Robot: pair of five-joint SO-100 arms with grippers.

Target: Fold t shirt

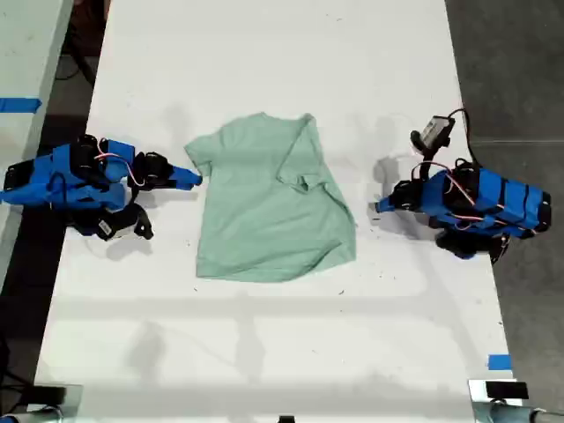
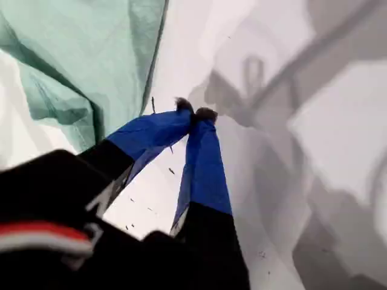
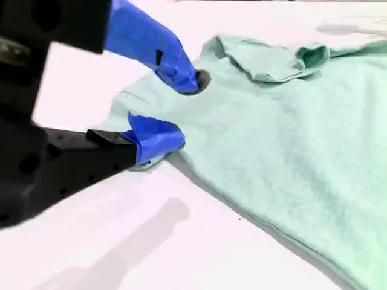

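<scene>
The pale mint-green t shirt (image 1: 273,207) lies wrinkled on the middle of the white table (image 1: 282,53), one side flap folded over itself (image 1: 304,159). My second gripper (image 1: 192,179) is at the shirt's edge on the exterior view's left. In the second wrist view this second gripper (image 3: 178,109) is open, its blue fingertips (image 3: 181,75) above and below the t shirt's (image 3: 290,145) edge. My first gripper (image 1: 381,208) sits on the exterior view's right, a short gap from the hem. The first gripper (image 2: 195,115) is shut on nothing over bare table, the t shirt (image 2: 78,60) off to one side.
Blue tape marks (image 1: 499,361) lie near the table's front corner on the exterior view's right. The table edge and dark floor (image 1: 511,70) run close behind the first arm. A second table with blue tape (image 1: 18,104) stands at the exterior view's left.
</scene>
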